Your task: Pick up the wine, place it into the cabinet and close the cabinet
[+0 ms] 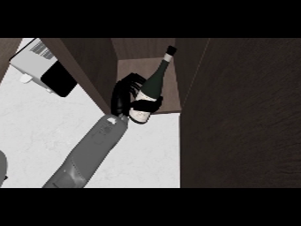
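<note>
Our left hand [128, 95] curls round the wine bottle [151, 88], thumb across its label, at the open cabinet [146, 57] front edge between the door [87, 66] and the side wall. The bottle's base overhangs the white counter [42, 128]. Its neck points up-right into the cabinet.

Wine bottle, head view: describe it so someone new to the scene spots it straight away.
Find the dark wood cabinet filling the right side, then its open compartment at top centre. The wine bottle leans there, neck pointing up into the compartment, base over the shelf's front edge, held by the black hand. It is the only dark green glass thing, with a pale label.
</note>
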Tool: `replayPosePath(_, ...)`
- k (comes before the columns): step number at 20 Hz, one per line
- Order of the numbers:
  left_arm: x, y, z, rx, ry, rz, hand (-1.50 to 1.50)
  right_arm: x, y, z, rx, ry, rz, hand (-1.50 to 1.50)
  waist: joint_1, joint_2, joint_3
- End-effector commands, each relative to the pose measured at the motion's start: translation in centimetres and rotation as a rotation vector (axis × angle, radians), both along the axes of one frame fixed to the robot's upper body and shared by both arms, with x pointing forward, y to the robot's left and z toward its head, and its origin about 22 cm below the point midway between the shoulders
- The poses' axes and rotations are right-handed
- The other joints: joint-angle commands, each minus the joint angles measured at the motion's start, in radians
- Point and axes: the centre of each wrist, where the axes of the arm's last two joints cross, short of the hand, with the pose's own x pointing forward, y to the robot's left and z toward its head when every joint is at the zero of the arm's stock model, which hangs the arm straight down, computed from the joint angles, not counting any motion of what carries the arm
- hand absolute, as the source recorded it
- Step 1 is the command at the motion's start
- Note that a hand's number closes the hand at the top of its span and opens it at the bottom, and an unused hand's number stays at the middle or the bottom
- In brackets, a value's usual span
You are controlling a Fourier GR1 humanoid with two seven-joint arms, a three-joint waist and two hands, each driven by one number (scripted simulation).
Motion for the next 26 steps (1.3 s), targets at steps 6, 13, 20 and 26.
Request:
replayPosePath(6, 2.1, 1.7, -0.5, -0.032, -0.014, 0.067, 1.5, -1.7, 0.5, 1.7, 0.087, -0.012, 0.023, -1.5, 0.0, 0.005, -0.002)
replayPosePath(13, 3.2, 1.9, 0.4, -0.104, -0.047, 0.132, 1.5, -1.5, 0.3, 1.7, 0.066, -0.007, 0.053, -1.5, -0.014, 0.01, -0.002)
replayPosePath(20, 4.4, 1.0, 1.9, 0.119, -0.151, 0.112, 1.5, -0.8, -0.6, 0.7, 0.058, -0.018, 0.081, -1.5, -0.045, 0.016, 0.0)
replayPosePath(26, 4.7, 0.8, 2.3, 0.249, -0.187, 0.044, 1.5, -0.3, 0.5, 0.4, 0.084, -0.026, 0.094, -1.5, -0.036, 0.018, -0.001)
